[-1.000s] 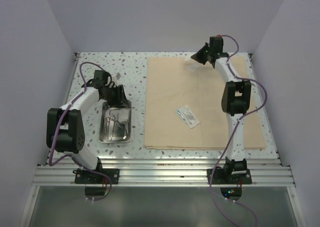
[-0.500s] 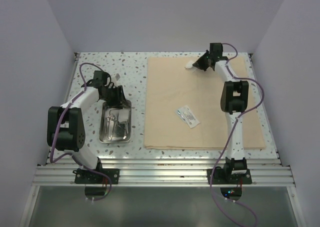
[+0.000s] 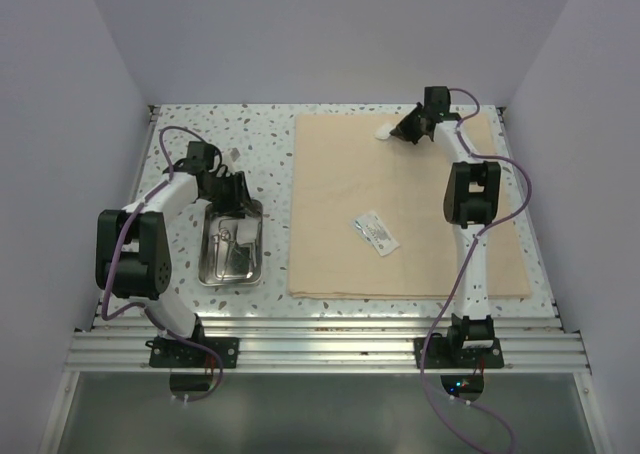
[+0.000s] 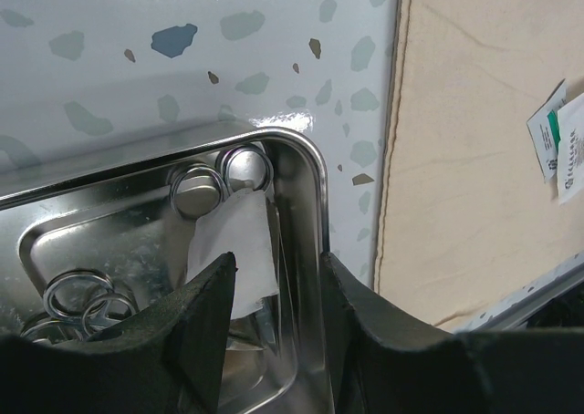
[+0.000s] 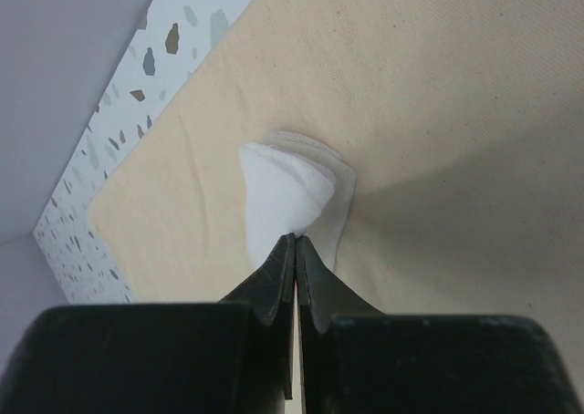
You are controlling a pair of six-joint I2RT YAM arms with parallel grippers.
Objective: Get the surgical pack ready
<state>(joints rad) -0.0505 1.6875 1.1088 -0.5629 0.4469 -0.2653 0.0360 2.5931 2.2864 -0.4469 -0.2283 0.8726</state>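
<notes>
While the right jaws pinch gauze on the cloth beneath them, the left jaws straddle the tray rim, grip unclear; most packing looks undone.

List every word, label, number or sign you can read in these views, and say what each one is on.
Nothing here can be quoted.
Small clear packet: a green block and lines of grey print, too small and blurred to read in the top and left wrist views.
Steel tray: no marking visible.
White gauze: no print.
Beige cloth: no print.
</notes>
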